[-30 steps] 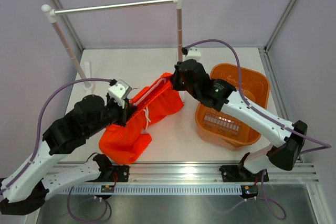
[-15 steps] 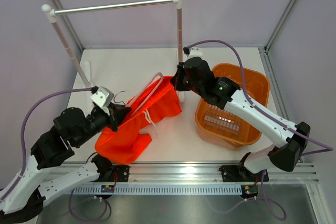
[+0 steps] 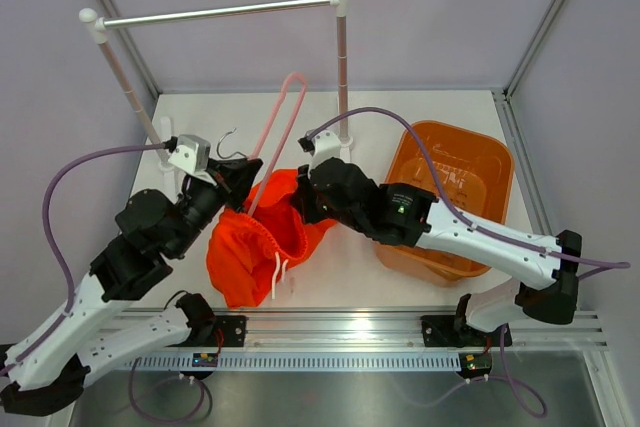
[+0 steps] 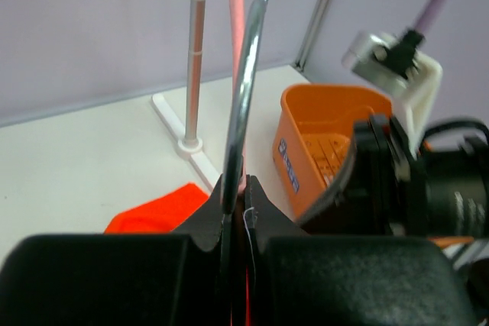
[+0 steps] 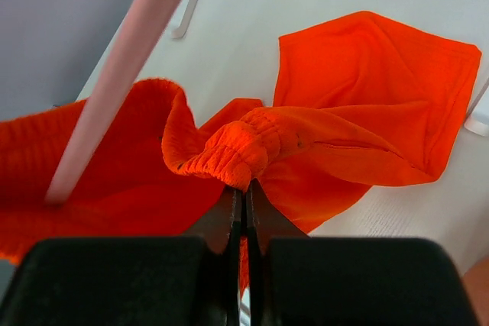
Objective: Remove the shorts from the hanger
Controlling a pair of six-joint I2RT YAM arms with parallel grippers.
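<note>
The orange-red shorts (image 3: 250, 252) hang bunched above the white table with white drawstrings hanging at the front. My right gripper (image 3: 303, 197) is shut on their ribbed waistband, which also shows in the right wrist view (image 5: 244, 146) at the gripper (image 5: 244, 188). The pale-pink hanger (image 3: 283, 112) stands tilted up and back, its lower end inside the waist opening. Its pink bar crosses the right wrist view (image 5: 122, 82). My left gripper (image 3: 243, 173) is shut on the hanger at its silver hook (image 4: 246, 74), with the gripper (image 4: 238, 188) closed tight around it.
The orange plastic basket (image 3: 480, 162) stands at the right, behind my right arm, and shows in the left wrist view (image 4: 306, 124). The silver-and-white clothes rail (image 3: 215, 13) spans the back, with a post base (image 3: 340, 142) just behind the shorts.
My left gripper has raised the hanger up and back, so most of it now stands out of the shorts. My right gripper has pulled the waistband left and nearer, bunching the shorts.
</note>
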